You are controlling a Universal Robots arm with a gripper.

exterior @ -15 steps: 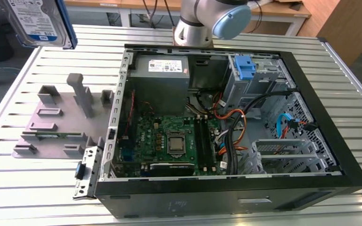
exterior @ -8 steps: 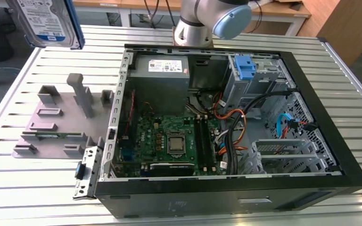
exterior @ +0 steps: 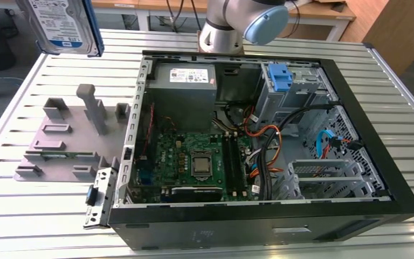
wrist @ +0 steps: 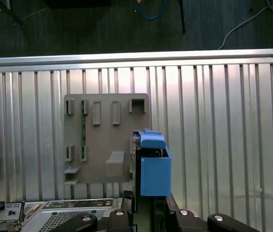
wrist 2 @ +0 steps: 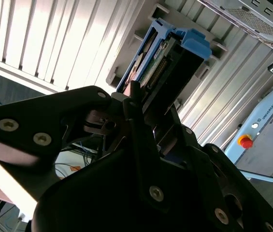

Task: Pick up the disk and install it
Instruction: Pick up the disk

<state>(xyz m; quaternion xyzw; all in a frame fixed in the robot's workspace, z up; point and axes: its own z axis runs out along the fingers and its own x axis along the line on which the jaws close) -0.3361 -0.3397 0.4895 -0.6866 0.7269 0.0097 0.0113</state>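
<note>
The disk (exterior: 60, 24), a silver hard drive with a white-and-blue label and a blue carrier frame, hangs high over the table's far corner on the exterior view's left. In the second wrist view my gripper (wrist 2: 153, 104) is shut on the disk (wrist 2: 167, 58), black fingers (wrist 2: 132, 99) pressing on its two sides. In the first wrist view the disk (wrist: 154, 166) shows end-on, its blue frame above the edge of the grey plastic stand (wrist: 102, 130), held by my gripper (wrist: 150, 215).
An open computer case (exterior: 351, 97) lies on the slatted metal table (exterior: 41, 216), with a motherboard (exterior: 192, 162), a grey power-supply box (exterior: 185, 81) and a drive bay with a blue part (exterior: 280, 76). The grey stand (exterior: 70, 140) sits beside the case.
</note>
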